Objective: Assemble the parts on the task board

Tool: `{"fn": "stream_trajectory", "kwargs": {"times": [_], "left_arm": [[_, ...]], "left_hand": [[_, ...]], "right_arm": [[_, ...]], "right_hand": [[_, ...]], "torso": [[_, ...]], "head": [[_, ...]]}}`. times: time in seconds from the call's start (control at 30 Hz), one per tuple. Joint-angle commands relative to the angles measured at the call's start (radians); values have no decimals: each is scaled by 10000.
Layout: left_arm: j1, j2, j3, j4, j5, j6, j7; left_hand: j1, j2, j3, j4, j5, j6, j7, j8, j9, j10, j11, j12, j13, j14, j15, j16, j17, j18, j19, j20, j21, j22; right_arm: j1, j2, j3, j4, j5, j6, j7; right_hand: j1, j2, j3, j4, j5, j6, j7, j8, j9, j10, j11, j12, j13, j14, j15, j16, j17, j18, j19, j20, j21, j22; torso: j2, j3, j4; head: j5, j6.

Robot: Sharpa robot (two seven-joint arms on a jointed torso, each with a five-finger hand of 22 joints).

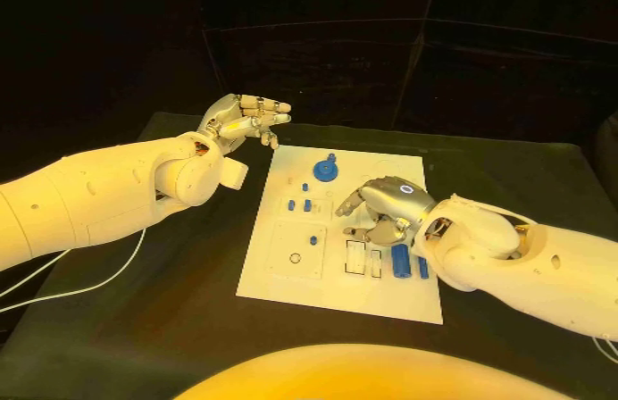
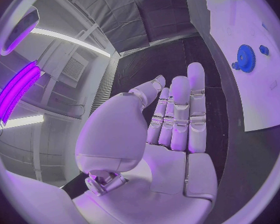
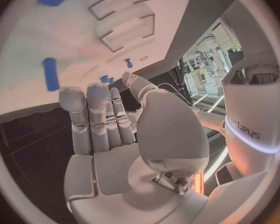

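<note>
The white task board (image 1: 387, 295) lies mid-table. A blue gear (image 1: 326, 168) stands near its far edge, with small blue pieces (image 1: 299, 204) just nearer. Two blue cylinders (image 1: 401, 259) lie by its right edge. My right hand (image 1: 381, 206) hovers over the board's middle right, fingers pointing left, holding nothing; its wrist view shows straight fingers (image 3: 97, 115) over the board (image 3: 40, 40) and a blue cylinder (image 3: 50, 73). My left hand (image 1: 245, 119) is raised beyond the board's far left corner, empty, with fingers (image 2: 177, 117) stretched out; the gear (image 2: 245, 58) lies ahead of them.
Rectangular slots (image 1: 357, 255) and a round hole (image 1: 295, 258) mark the board's near half. A white cable (image 1: 104, 279) trails over the black table (image 1: 168, 329) under my left arm. The table's far edge runs behind the left hand.
</note>
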Motion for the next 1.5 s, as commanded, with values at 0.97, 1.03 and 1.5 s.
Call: {"fn": "stream_trajectory", "kwargs": {"times": [0.97, 1.03, 1.5], "left_arm": [[13, 82, 1, -84, 37, 274, -19], [13, 84, 1, -85, 37, 274, -21], [12, 100, 1, -96, 37, 283, -25]], "left_hand": [[-41, 26, -31, -56, 43, -23, 20, 13, -11, -43, 14, 32, -15, -79, 18, -35, -20, 120, -48, 18, -34, -19], [-41, 26, -31, -56, 43, -23, 20, 13, -11, -43, 14, 32, -15, -79, 18, -35, -20, 120, -48, 18, -34, -19], [-41, 26, -31, -56, 43, -23, 20, 13, -11, -43, 14, 32, -15, -79, 18, -35, -20, 120, -48, 18, -34, -19]], "right_arm": [[776, -273, 49, -474, -249, 2904, -1617], [775, -243, 48, -503, -250, 3012, -1632], [767, -50, 44, -635, -250, 2804, -1400]], "right_hand": [[925, 642, -1431, 353, -46, -29, -203, 66, 16, 499, -231, 929, -8, 206, -192, 167, 20, 70, 304, -141, 119, 281], [962, 661, -1323, 347, -65, 19, -213, 72, 18, 618, -251, 915, -17, 227, -209, 259, 115, 53, 351, -162, 193, 381], [1138, 766, -400, 281, -440, 460, -195, 123, 38, 1205, -287, 615, -27, 282, -247, 752, 599, -21, 516, -214, 535, 819]], "torso": [[-37, 8, -50], [-32, 10, -45], [-39, 10, -56]], "head": [[-220, 145], [-225, 142], [-227, 102]]}}
